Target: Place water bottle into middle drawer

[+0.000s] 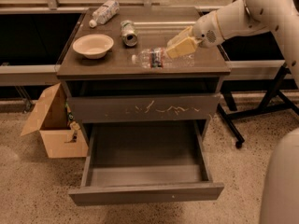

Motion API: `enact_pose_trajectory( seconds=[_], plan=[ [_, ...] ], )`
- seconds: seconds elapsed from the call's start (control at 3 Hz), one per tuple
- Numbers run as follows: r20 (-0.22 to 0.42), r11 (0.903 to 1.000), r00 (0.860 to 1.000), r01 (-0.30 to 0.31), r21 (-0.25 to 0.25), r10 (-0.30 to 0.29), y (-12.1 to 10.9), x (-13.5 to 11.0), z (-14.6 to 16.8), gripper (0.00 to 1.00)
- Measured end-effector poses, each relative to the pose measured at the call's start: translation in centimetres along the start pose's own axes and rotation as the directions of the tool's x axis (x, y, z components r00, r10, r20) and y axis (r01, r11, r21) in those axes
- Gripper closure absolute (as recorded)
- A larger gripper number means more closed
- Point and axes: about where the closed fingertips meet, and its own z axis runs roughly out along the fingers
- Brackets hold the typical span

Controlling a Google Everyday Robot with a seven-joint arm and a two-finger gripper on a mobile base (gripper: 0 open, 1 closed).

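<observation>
The water bottle (153, 58) lies on its side over the front middle of the cabinet top (98, 65), cap to the left, with a blue-and-white band around its middle. My gripper (180, 45) reaches in from the right, and its yellowish fingers (183, 47) are closed on the bottle's base end. The middle drawer (145, 193) stands pulled open below, with a plain front panel and a bare grey inside. It is straight below the bottle and the gripper.
A white bowl (92, 45), a metal can (128, 33) on its side and a bottle with a wide whitish label (103, 12) are on the cabinet top. The scratched drawer front (145, 108) is closed. A cardboard box (51, 125) stands at the left, black stand legs (261, 111) at the right.
</observation>
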Motion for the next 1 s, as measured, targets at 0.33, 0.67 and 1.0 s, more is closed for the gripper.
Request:
enact_pose_trajectory(
  seconds=[0.33,0.67,1.0],
  plan=[
    [-0.006,0.9987,1.0,-0.018,-0.049,0.018,3.7,1.5,2.1,1.0],
    [-0.027,0.9958,0.999,-0.037,-0.084,0.035,4.7,2.8,3.6,1.0],
    [-0.028,0.9958,0.999,-0.037,-0.084,0.035,4.7,2.8,3.6,1.0]
  ],
)
